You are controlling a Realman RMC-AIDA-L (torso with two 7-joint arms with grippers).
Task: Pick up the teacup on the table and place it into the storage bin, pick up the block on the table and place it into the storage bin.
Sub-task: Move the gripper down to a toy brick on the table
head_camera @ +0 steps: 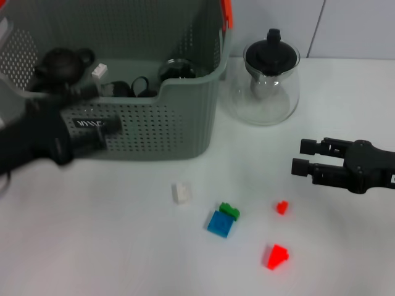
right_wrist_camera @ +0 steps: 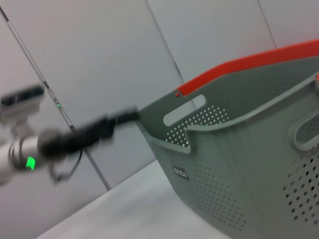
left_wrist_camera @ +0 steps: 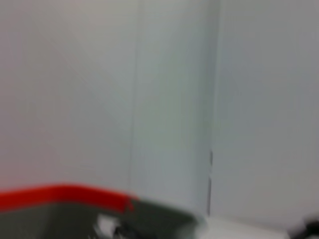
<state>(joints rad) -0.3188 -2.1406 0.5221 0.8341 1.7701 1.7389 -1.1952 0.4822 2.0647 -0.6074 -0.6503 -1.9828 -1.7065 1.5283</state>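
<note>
The left gripper (head_camera: 108, 132) hangs in front of the storage bin (head_camera: 179, 117) near the table's far left corner, its jaws too blurred to judge, and may knock the wall. The right gripper (head_camera: 300, 156), jaws wide open and empty, may nudge the glass teapot (head_camera: 265, 80) behind it when reaching for the small red block (head_camera: 282, 207); I see no teacup on the table.

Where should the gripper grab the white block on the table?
Take the white block from straight above, closing across its narrow sides. It stands small and alone on the table, clear of the bin, so nothing blocks a top approach.
</note>
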